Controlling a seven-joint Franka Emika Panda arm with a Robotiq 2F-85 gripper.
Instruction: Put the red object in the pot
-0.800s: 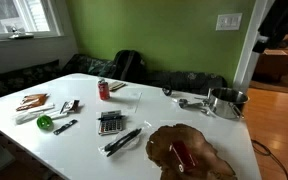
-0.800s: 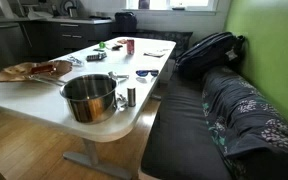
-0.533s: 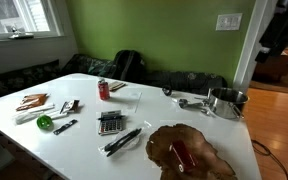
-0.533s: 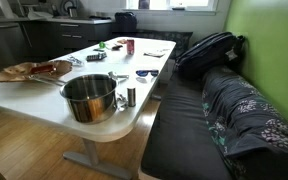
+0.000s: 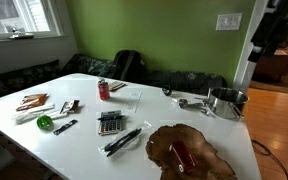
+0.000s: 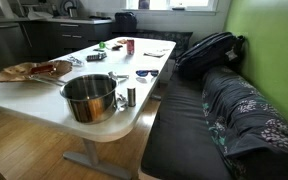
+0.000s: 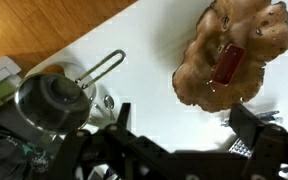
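Observation:
The red object (image 5: 184,156) is a small dark red elongated piece lying on a brown wooden dish (image 5: 206,162) at the table's near edge. It also shows in the wrist view (image 7: 229,62) and in an exterior view (image 6: 50,68). The steel pot (image 5: 227,102) with a long handle stands near the table's end, empty in both exterior views (image 6: 89,97) and in the wrist view (image 7: 49,100). My gripper (image 7: 187,125) is open and empty, high above the table between the pot and the dish. My dark arm (image 5: 267,28) shows at the upper right.
An upright red can (image 5: 104,90), a calculator (image 5: 110,123), pens, a green object (image 5: 45,122) and other small items lie across the white table (image 5: 84,140). A metal scoop (image 5: 189,102) lies beside the pot. A bench with a backpack (image 6: 209,50) runs along the green wall.
My arm has shifted a little downward in the exterior view. The objects on the table have not moved.

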